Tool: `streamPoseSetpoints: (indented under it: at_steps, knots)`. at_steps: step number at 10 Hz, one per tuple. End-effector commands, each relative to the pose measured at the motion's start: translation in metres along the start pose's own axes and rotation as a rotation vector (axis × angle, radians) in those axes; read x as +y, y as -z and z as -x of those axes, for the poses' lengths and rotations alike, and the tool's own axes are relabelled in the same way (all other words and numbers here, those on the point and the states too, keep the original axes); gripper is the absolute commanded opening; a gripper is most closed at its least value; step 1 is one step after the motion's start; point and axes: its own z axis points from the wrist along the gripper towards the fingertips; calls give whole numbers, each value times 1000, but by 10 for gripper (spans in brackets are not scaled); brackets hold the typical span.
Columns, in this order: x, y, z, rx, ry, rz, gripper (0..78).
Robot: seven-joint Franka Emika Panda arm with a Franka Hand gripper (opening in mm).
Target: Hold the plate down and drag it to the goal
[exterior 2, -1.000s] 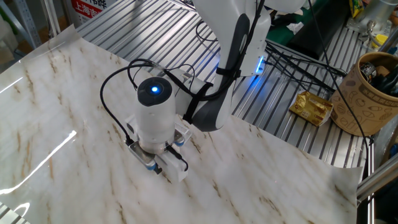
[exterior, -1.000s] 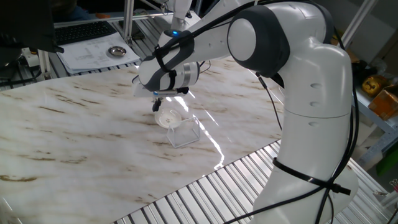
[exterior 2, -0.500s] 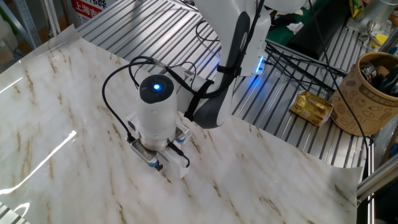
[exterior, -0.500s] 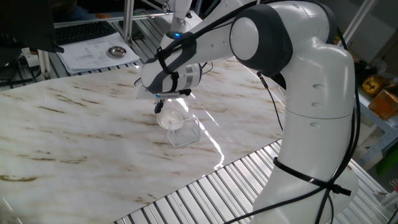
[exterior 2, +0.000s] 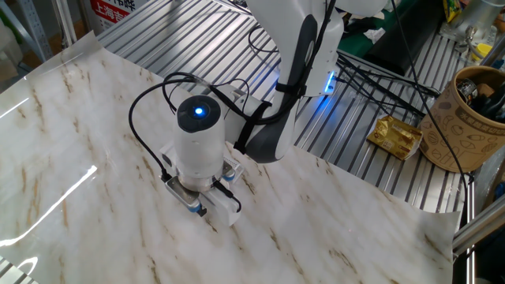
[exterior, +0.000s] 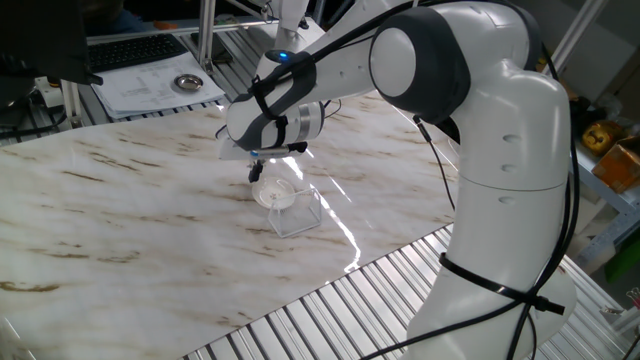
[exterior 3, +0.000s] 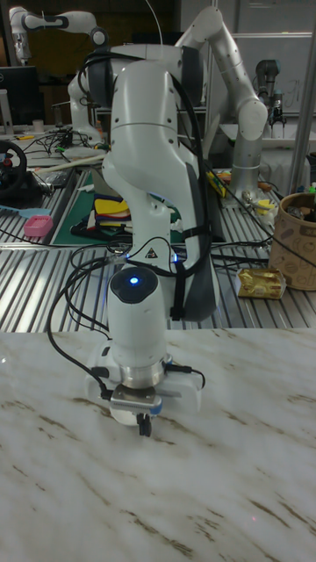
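Pressure from my pincer (exterior: 254, 175), fingers together, pins the plate (exterior: 276, 192) beneath it for sliding onto the goal (exterior: 296, 212) just beyond.

The plate (exterior: 276, 192) is white; the goal (exterior: 297, 212) beside it is clear with pale glinting edges. Under the plate, the table (exterior: 120, 220) is cream marble with brown veins.

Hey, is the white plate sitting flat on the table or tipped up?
Flat. The plate lies level on the marble table, rim up, with the fingers pressing on its near edge.
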Motion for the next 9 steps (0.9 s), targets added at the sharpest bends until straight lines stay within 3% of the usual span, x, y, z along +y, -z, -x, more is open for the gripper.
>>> streamPoseSetpoints:
  at_steps: [1, 9]
  knots:
    - [0, 1, 1, 1, -16, -1, 0]
    - [0, 1, 1, 0, -34, -3, 0]
